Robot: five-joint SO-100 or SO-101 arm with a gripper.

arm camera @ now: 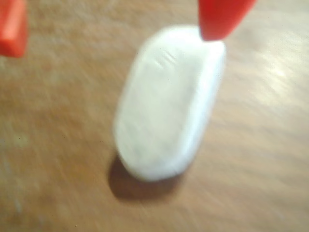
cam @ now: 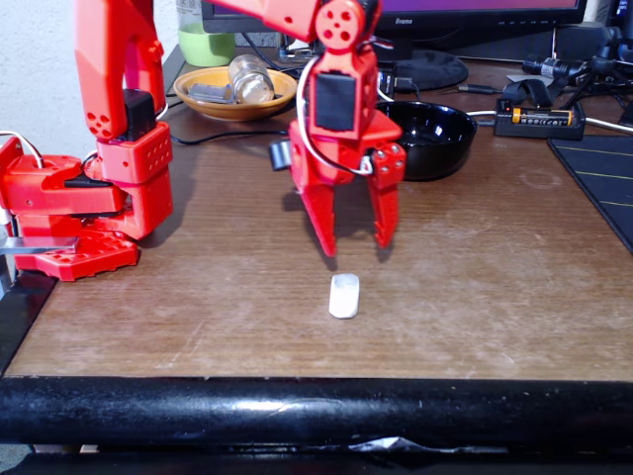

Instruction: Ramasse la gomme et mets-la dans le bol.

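The white oblong eraser (cam: 344,295) lies flat on the brown table near its front edge. In the wrist view the eraser (arm camera: 166,104) looks large and blurred. My red gripper (cam: 356,249) hangs open just above and behind the eraser, fingertips pointing down, nothing between them. In the wrist view one red fingertip (arm camera: 219,17) overlaps the eraser's top right end, and the other fingertip (arm camera: 12,26) sits far off at the left edge. The glossy black bowl (cam: 435,139) stands behind the gripper to the right, empty as far as I can see.
A shallow orange-yellow dish (cam: 232,94) with a glass jar sits at the back left. The arm's red base (cam: 89,198) occupies the left side. A battery holder (cam: 539,119) and a dark mat (cam: 598,183) lie right. A black padded edge (cam: 316,411) runs along the front.
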